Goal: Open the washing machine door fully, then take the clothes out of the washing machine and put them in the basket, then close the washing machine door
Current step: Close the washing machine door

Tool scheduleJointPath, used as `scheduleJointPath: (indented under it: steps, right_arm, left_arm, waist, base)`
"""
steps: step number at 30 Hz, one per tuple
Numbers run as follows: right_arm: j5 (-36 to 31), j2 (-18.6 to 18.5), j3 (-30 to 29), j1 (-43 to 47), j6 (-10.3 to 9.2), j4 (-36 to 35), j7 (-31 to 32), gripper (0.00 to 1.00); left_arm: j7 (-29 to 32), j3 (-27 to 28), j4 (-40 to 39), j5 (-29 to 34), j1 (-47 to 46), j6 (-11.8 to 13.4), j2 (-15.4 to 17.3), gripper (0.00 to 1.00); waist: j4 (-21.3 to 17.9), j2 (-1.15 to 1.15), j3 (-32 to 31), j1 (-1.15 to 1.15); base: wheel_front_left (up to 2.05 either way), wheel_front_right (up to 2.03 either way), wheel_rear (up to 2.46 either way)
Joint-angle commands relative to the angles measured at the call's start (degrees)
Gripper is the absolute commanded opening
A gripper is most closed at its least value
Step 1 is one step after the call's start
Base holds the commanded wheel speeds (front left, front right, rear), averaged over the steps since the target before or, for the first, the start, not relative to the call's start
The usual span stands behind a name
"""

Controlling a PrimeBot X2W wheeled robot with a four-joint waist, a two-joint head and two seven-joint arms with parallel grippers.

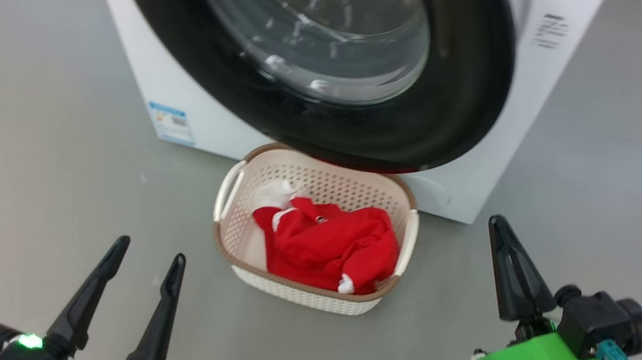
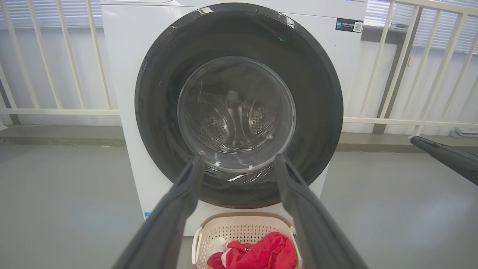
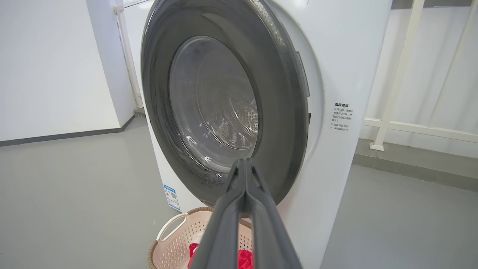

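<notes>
Now my right gripper (image 1: 498, 229) is pinched shut on nothing, the washing machine door (image 1: 458, 99) at eleven o'clock, nearer this arm. My left gripper (image 1: 149, 252) gapes empty. The clothes (image 1: 330, 243) lie in the basket (image 1: 302, 294) at nine.

So the washing machine (image 2: 119, 67) is a big white front-loader with a blue label sticker (image 1: 172, 122) low on its front. The washing machine door (image 2: 160, 112) is glossy black and round with a bulging clear glass window, and the perforated steel drum shows through it. From the front it looks shut, but from the side angle I can't quite tell if it's sitting flush. The basket (image 1: 327, 182), cream plastic with a brown rim, sits right in front of the machine, below the door's lower edge. The clothes (image 1: 329, 246), red with white bits, lie bunched up inside it.
</notes>
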Motion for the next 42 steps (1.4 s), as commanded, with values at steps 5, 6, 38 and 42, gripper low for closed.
scheduleJointPath:
  steps: [5, 6, 38, 42]
  right_arm:
    - [-2.01, 0.04, 1.08, -6.67, 0.35, 0.3, -0.37, 0.0]
    - [-2.28, 0.04, 0.98, -7.58, 0.35, 0.63, -0.37, 0.0]
    - [-7.57, 0.04, -9.23, -33.03, 0.35, 15.58, -0.37, 0.0]
    - [-7.93, 0.04, -10.3, -36.05, 0.35, 17.13, -0.37, 0.0]
  left_arm:
    - [-0.69, 0.85, -1.61, -0.57, -3.37, -0.94, -0.36, 1.0]
    - [-0.69, 0.76, -1.55, -0.65, -3.54, -0.98, -0.41, 1.0]
    - [-0.69, 0.33, -0.33, -1.24, -9.67, -2.76, -0.87, 1.0]
    - [-0.69, 0.33, -0.48, -1.17, -10.07, -2.89, -0.88, 1.0]
  waist:
    - [4.82, 0.0, 4.6, 0.0]
    - [5.06, 0.0, 4.9, 0.0]
    - [9.9, 0.0, 14.49, 0.0]
    - [10.13, 0.0, 15.01, 0.0]
  base:
    - [0.0, 0.0, 0.0]
    - [0.0, 0.0, 0.0]
    - [0.0, 0.0, 0.0]
    - [0.0, 0.0, 0.0]
